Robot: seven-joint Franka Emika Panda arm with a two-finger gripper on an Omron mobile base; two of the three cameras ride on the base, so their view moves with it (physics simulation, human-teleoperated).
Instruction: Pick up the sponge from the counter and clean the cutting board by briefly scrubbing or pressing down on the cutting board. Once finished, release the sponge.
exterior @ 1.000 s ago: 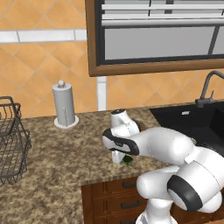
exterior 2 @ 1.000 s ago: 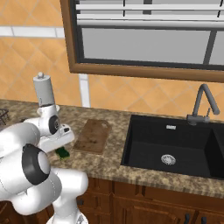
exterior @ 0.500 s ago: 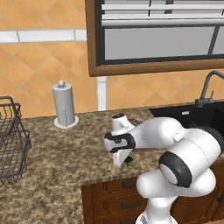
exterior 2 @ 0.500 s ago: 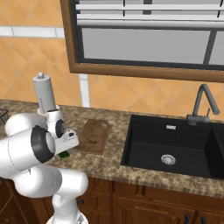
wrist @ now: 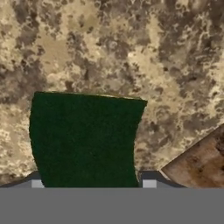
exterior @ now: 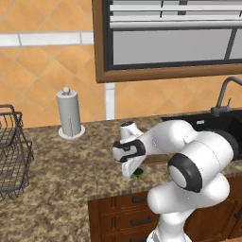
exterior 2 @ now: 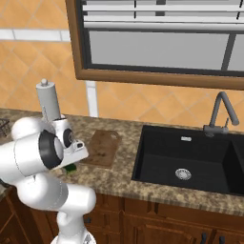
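green sponge (wrist: 85,140) (held) between end effector (wrist: 92,183) tips

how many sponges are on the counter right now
0. The dark green sponge is held in the gripper just above the granite counter, beside the cutting board. The arm could hide others.

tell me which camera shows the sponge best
The hand view: the dark green sponge shows large, held above the speckled counter, flanked by the claw's tips. In the left base view just a green corner peeks out under the hand; in the right base view a sliver shows beside the arm.
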